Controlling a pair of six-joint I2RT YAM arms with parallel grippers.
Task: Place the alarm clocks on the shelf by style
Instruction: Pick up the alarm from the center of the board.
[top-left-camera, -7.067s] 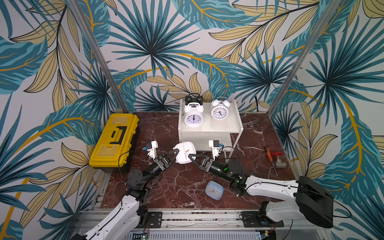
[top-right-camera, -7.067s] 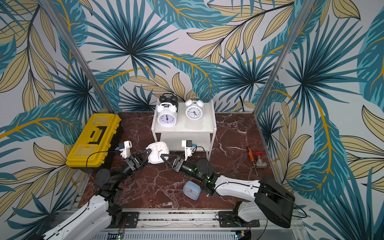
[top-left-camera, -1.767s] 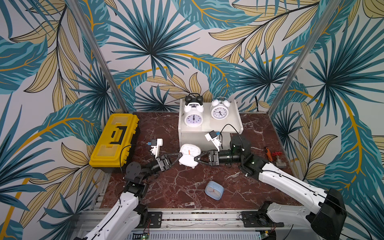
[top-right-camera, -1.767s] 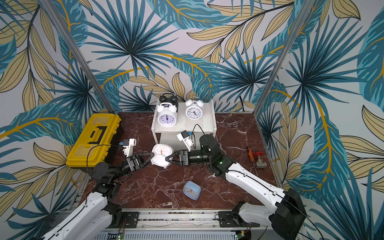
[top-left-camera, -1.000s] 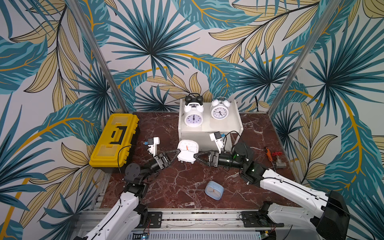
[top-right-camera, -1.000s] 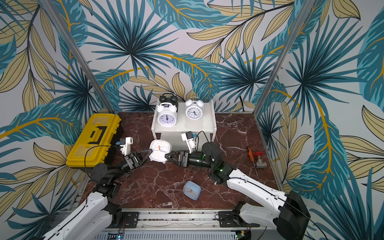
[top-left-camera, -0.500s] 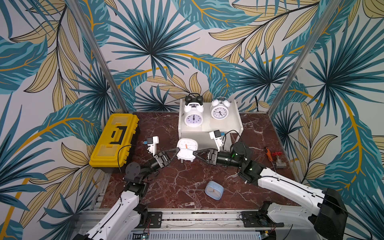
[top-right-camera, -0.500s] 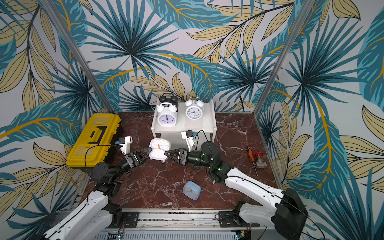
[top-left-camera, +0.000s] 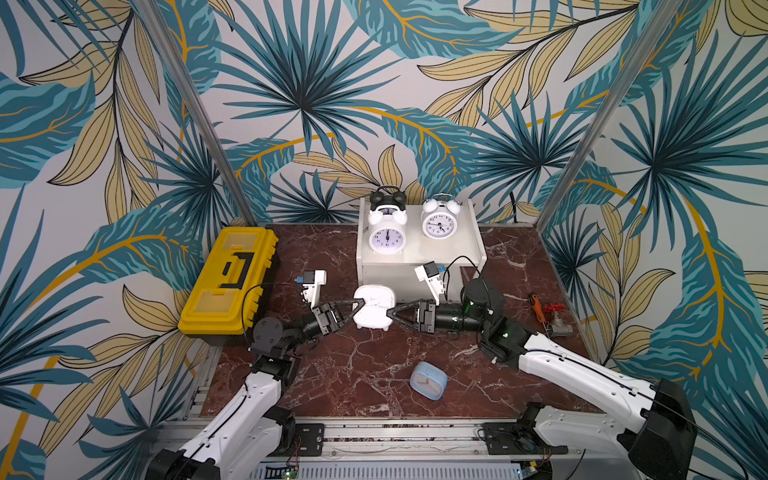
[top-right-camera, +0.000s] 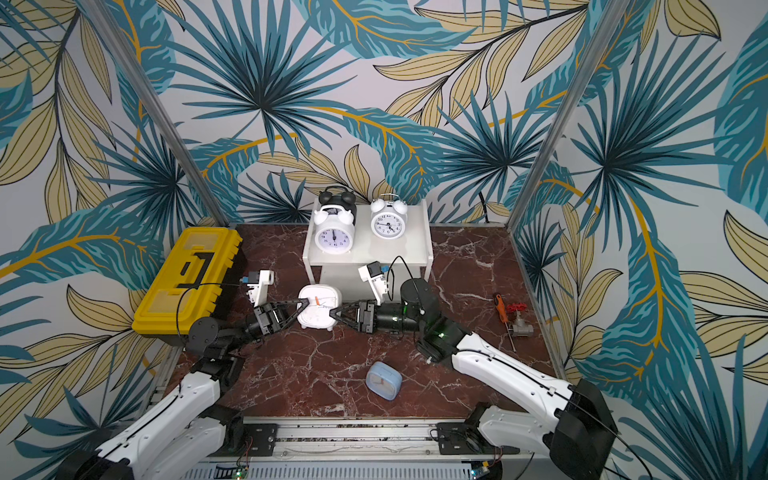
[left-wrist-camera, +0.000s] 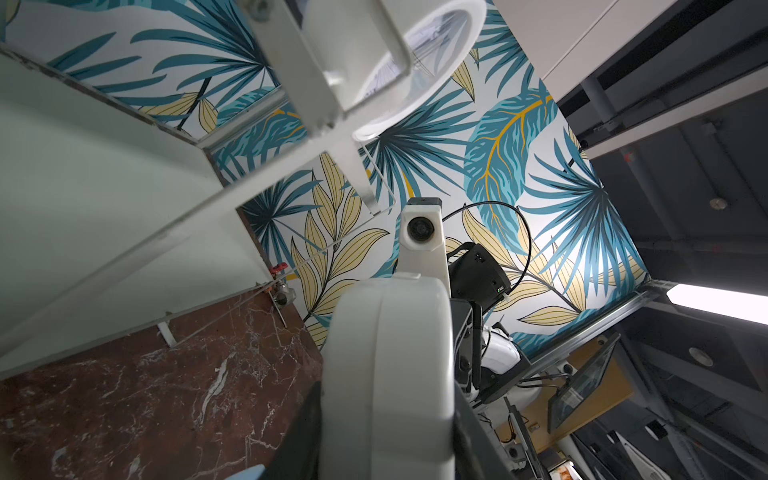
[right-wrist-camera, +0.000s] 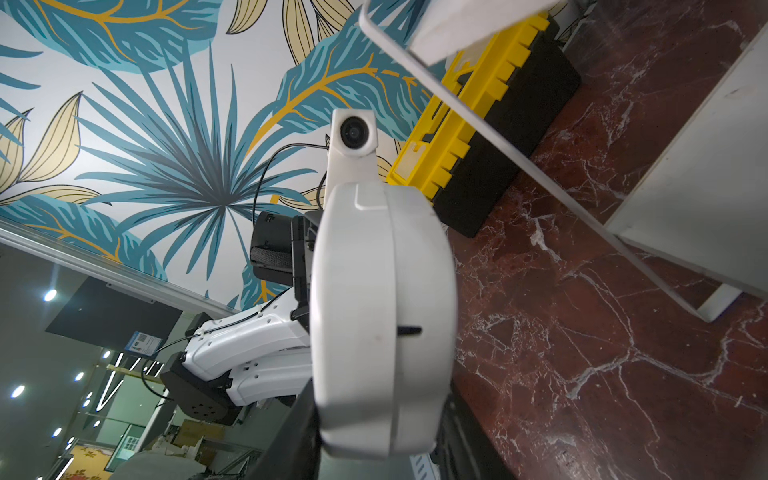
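Moved: right arm has shifted a little further out to the right since the earliest picture; white square clock (top-left-camera: 374, 312) has barely shifted.
Arms: both are raised and level, left gripper (top-left-camera: 358, 309) and right gripper (top-left-camera: 390, 314) head-on at mid-table.
Near: light blue square clock (top-left-camera: 428, 380) lies alone, face up.
Grip: each gripper is closed on the white square clock, one per side, just before the shelf (top-left-camera: 463, 247).
Hidden: black twin-bell clock (top-left-camera: 387, 198) mostly behind the left white twin-bell clock (top-left-camera: 387, 239).
Shelf top: those two plus the right white twin-bell clock (top-left-camera: 439, 224).
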